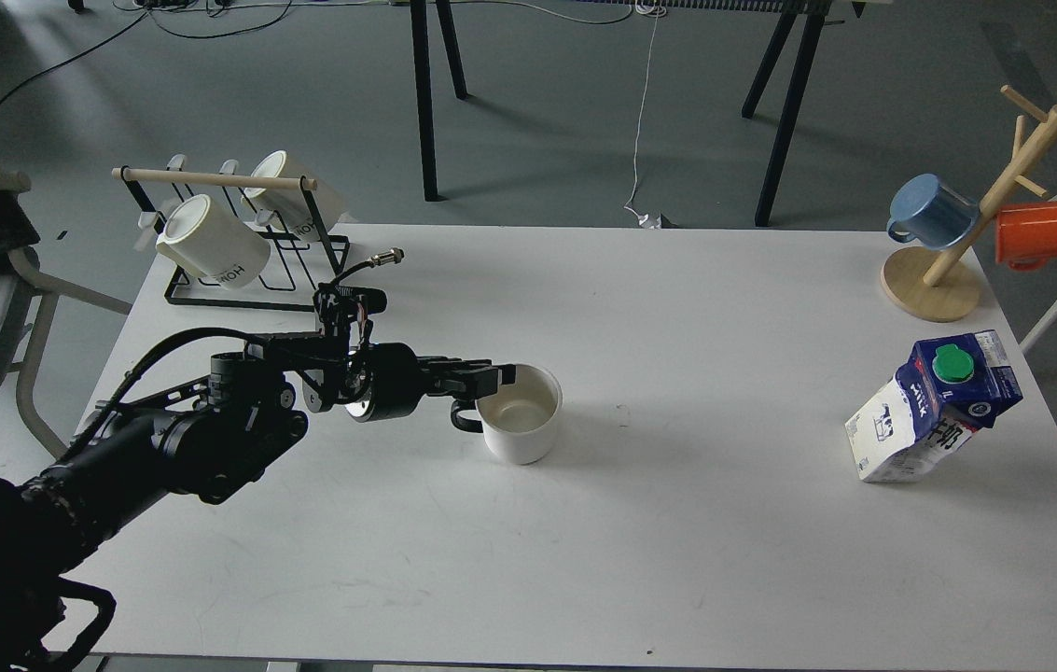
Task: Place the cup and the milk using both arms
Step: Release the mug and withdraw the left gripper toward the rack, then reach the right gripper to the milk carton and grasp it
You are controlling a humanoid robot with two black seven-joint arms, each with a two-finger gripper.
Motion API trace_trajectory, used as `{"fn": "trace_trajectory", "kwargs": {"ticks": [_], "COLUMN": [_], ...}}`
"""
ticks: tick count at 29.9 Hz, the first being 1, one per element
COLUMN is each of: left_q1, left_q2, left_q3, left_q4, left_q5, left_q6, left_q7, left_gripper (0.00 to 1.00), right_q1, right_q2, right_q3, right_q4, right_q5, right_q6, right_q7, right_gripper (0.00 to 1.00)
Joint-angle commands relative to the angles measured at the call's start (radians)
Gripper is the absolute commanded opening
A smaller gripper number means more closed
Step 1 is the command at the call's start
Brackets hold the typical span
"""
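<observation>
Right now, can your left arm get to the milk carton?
Probably not. My left gripper is at the white cup near the table's middle, and the milk carton stands far off by the right edge. Nothing lies between them, but it looks like too long a stretch.

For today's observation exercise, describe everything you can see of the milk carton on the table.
The milk carton is a tall gable-top pack, dark blue above and white below, apparently coated card. It has a round green screw cap on the sloped top, a small cow picture and printed lettering on its side. It looks closed. It stands on its base near the right edge of the white table, seeming to lean right in this view. Nothing but the table touches it; no hand is near it.
</observation>
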Motion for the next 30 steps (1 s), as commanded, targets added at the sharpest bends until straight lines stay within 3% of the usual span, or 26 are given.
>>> {"fn": "trace_trajectory", "kwargs": {"ticks": [1,3,11,24,30], "left_q1": [-0.006,-0.012,-0.015,-0.006,0.003], "left_q2": [0.057,0.100,0.238,0.251,0.258], "left_q3": [-0.006,-0.018,-0.136,-0.122,-0.122], "left_q4": [-0.067,-0.081,-0.078,-0.071,-0.071], "left_q5": [-0.282,-0.458,-1.072,-1.079,-1.079], "left_q6": [-0.077,-0.119,-0.119,-0.119,-0.119], "left_q7": [0.000,0.000,0.000,0.000,0.000], "left_gripper": [0.85,0.86,0.86,0.88,0.89], "right_q1": [-0.080,-0.133,-0.383,-0.316,-0.249], "right_q2": [0.000,0.000,0.011,0.238,0.247], "right_q3": [0.003,0.011,-0.007,-0.029,-0.084], "right_q4": [0.046,0.076,0.144,0.139,0.129], "right_q5": [0.069,0.080,0.075,-0.133,-0.141], "right_q6": [0.000,0.000,0.000,0.000,0.000], "right_q7": [-0.001,0.001,0.004,0.001,0.002], "right_gripper": [0.94,0.94,0.95,0.95,0.95]}}
